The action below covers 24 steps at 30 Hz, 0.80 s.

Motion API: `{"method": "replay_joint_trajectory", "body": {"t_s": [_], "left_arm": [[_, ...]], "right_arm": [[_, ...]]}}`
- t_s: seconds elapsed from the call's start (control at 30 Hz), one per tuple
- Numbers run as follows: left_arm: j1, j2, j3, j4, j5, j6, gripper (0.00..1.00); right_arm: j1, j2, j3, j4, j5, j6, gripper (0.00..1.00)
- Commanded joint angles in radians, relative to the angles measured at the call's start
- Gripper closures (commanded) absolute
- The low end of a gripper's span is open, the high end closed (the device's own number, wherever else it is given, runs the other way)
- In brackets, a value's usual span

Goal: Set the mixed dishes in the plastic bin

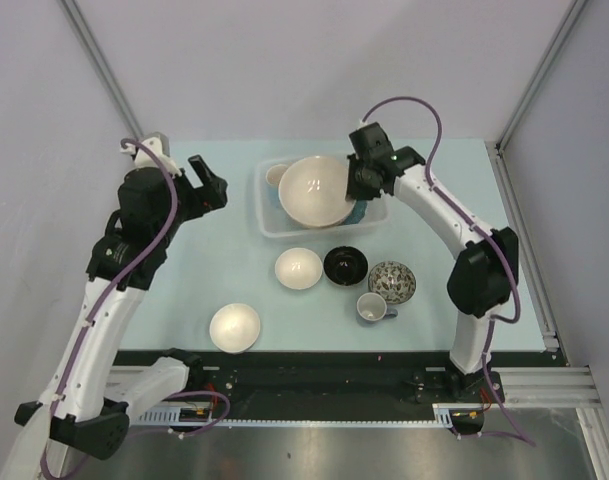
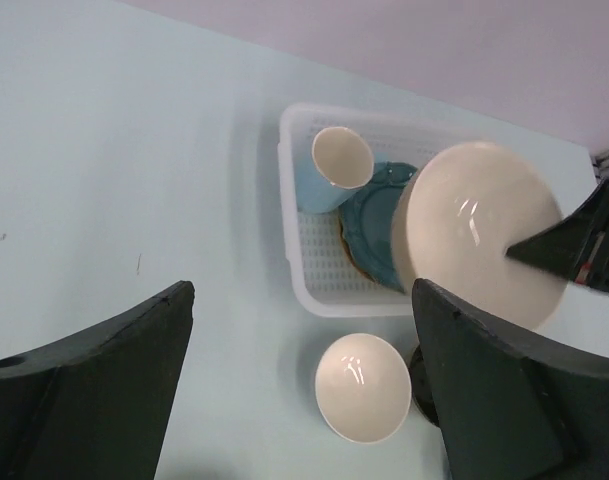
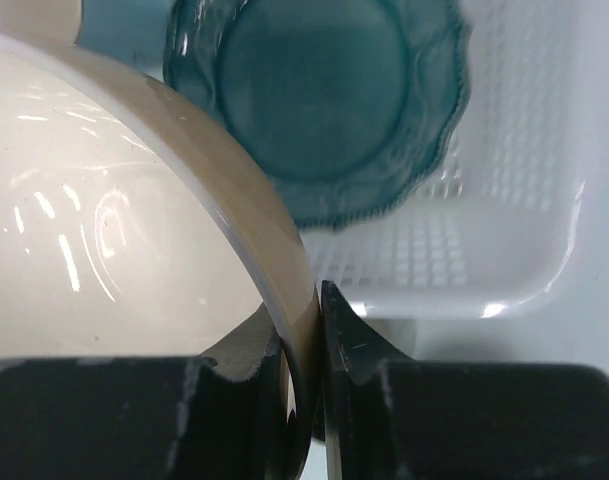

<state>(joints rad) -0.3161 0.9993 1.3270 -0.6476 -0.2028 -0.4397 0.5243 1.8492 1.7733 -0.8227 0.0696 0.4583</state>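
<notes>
Right gripper clamped on rim of large white bowl, tilted over plastic bin; teal plate and small mug sit inside underneath. Left gripper wide open, empty, left of bin. On the table: small white bowl, black bowl, speckled bowl, second mug, another white bowl.

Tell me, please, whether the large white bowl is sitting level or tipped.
Tipped: the large white bowl slants over the plastic bin, its rim pinched by the right end effector.

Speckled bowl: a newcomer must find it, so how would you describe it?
Find the plastic bin at the table's far side. Three bowls line up before it. The speckled bowl is rightmost, the only patterned one beside the black bowl and white bowl.
</notes>
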Motion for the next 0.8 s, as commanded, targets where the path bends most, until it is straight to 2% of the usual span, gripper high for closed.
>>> {"method": "replay_joint_trajectory", "body": {"t_s": [0.0, 0.1, 0.23, 0.4, 0.77], "left_arm": [[0.022, -0.039, -0.097, 0.016, 0.005, 0.006, 0.07], [0.025, -0.057, -0.158, 0.029, 0.042, -0.005, 0.07], [0.026, -0.067, -0.198, 0.026, 0.062, -0.008, 0.07], [0.026, -0.076, -0.239, 0.022, 0.066, -0.005, 0.08], [0.028, -0.074, -0.269, 0.029, 0.082, -0.016, 0.08]], "right_arm": [[-0.038, 0.100, 0.296, 0.084, -0.021, 0.019, 1.00], [-0.070, 0.217, 0.435, 0.053, -0.019, 0.022, 1.00], [-0.115, 0.281, 0.482, 0.071, -0.037, 0.059, 1.00], [-0.139, 0.309, 0.463, 0.083, -0.050, 0.069, 1.00], [-0.147, 0.288, 0.284, 0.174, -0.059, 0.079, 1.00]]}}
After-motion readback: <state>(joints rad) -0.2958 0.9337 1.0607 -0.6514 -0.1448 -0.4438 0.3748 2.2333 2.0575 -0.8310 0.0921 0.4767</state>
